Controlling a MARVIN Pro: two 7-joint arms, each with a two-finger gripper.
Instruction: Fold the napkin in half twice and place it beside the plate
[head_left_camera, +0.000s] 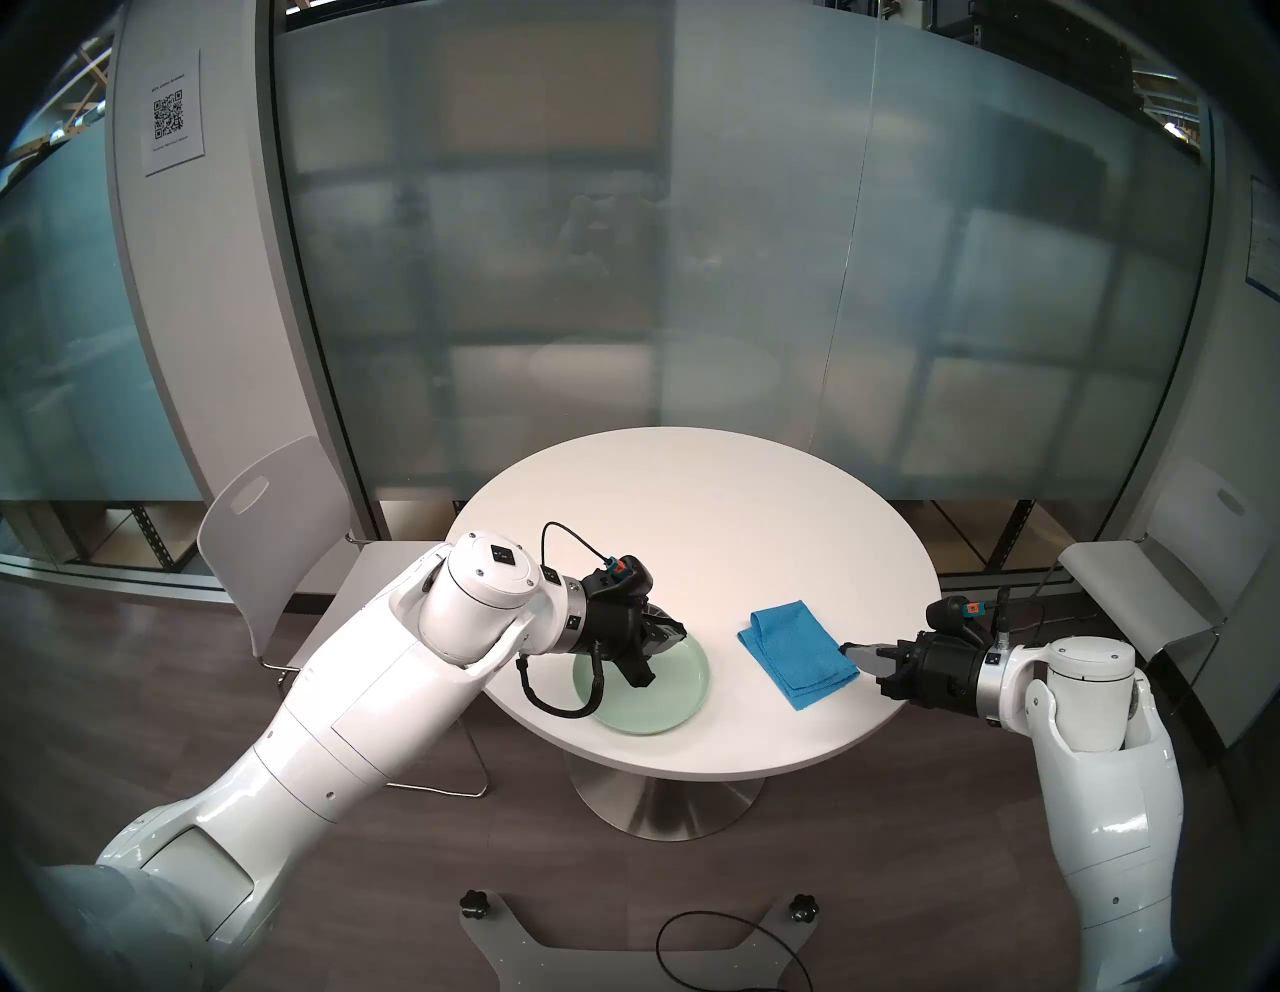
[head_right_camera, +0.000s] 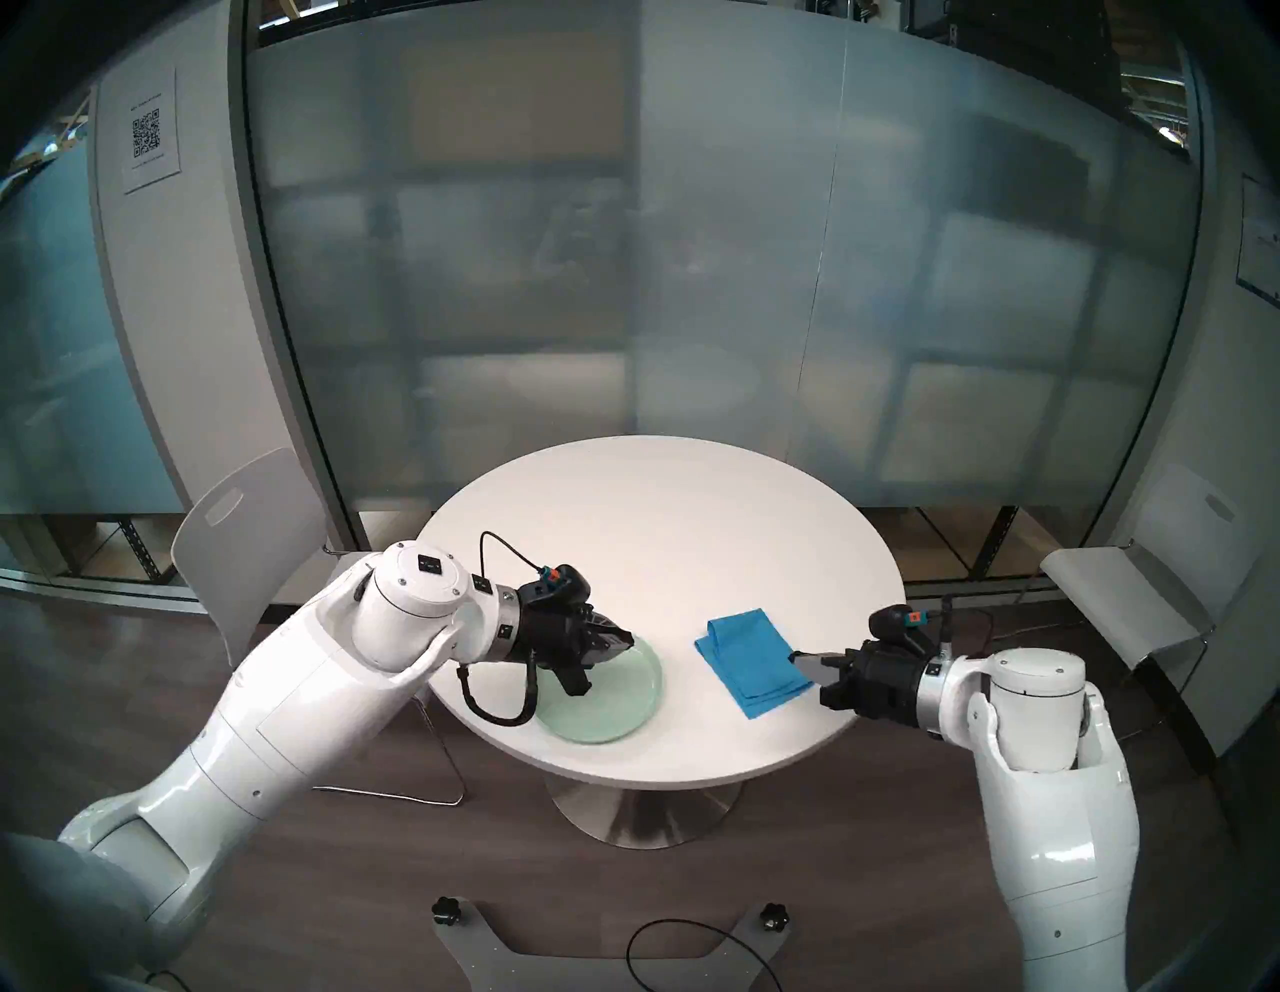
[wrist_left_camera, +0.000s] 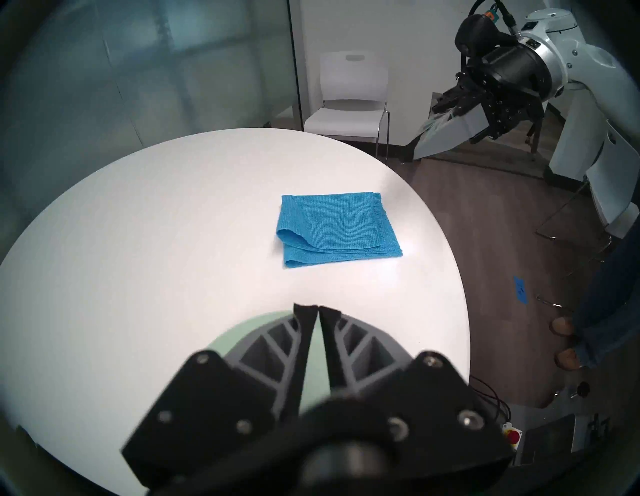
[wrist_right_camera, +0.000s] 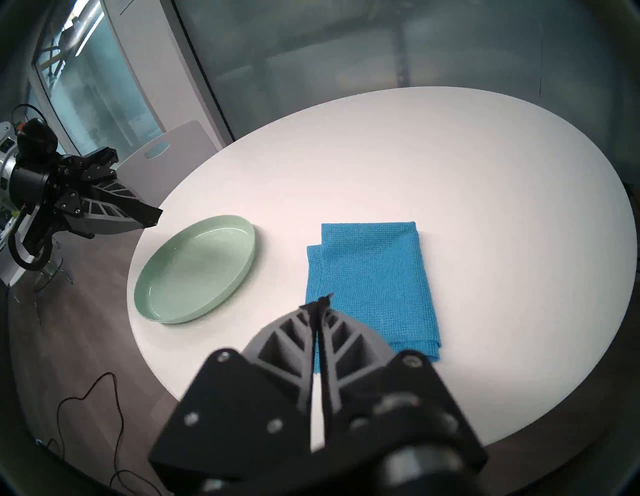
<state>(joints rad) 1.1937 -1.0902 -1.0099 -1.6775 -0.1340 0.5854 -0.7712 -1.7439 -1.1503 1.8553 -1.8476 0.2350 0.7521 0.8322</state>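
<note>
The bright blue napkin (head_left_camera: 796, 654) (head_right_camera: 755, 661) (wrist_left_camera: 336, 228) (wrist_right_camera: 374, 287) lies folded into a small layered rectangle on the round white table (head_left_camera: 692, 519). It rests a short gap to the right of the pale green plate (head_left_camera: 665, 700) (head_right_camera: 623, 700) (wrist_right_camera: 197, 270). My left gripper (head_left_camera: 682, 632) (wrist_left_camera: 316, 308) (wrist_right_camera: 157, 214) hovers over the plate's right side, shut and holding nothing. My right gripper (head_left_camera: 845, 650) (head_right_camera: 795, 654) (wrist_left_camera: 417, 150) (wrist_right_camera: 323, 299) is raised just off the napkin's right edge, shut and empty.
A white chair (head_left_camera: 277, 526) stands left of the table and another white chair (head_left_camera: 1136, 589) to its right. Frosted glass walls rise behind. A person's shoes (wrist_left_camera: 564, 325) stand on the floor near the table's front right. A black cable (head_left_camera: 734, 956) lies by my base.
</note>
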